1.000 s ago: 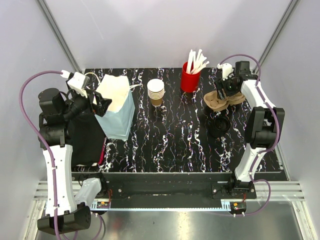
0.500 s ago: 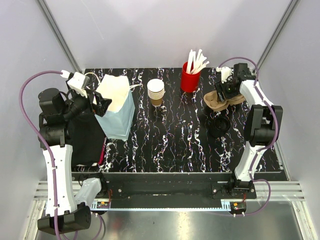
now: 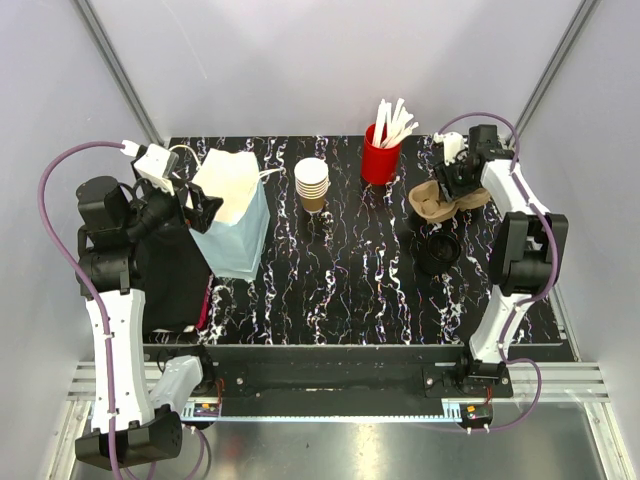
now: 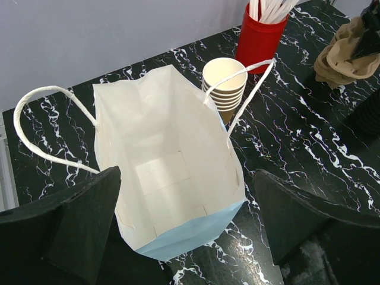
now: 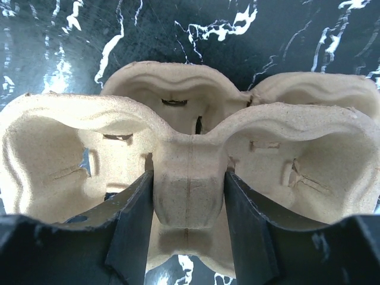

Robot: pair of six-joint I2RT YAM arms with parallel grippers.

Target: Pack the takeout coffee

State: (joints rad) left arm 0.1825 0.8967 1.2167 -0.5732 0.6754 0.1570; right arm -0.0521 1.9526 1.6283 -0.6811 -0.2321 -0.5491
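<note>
One fibrous pulp carrier [image 5: 189,160] sits clamped in the right pincer [image 5: 190,225]; the left pincer [image 4: 187,175] gapes over a paper bag [image 4: 160,119].

The white sticks [image 4: 270,9] run off the left wrist view's top, the pulp carrier [image 5: 190,172] off the right wrist view's sides.

Top cam's up high on the near side, looking down over the whole surface [image 3: 350,290]. Left wrist cam peers down into the paper bag [image 4: 169,178] from close up. Right wrist cam's jammed right against the pulp carrier [image 5: 53,148] past its own claw [image 5: 189,184], w/ both also in top view.
</note>
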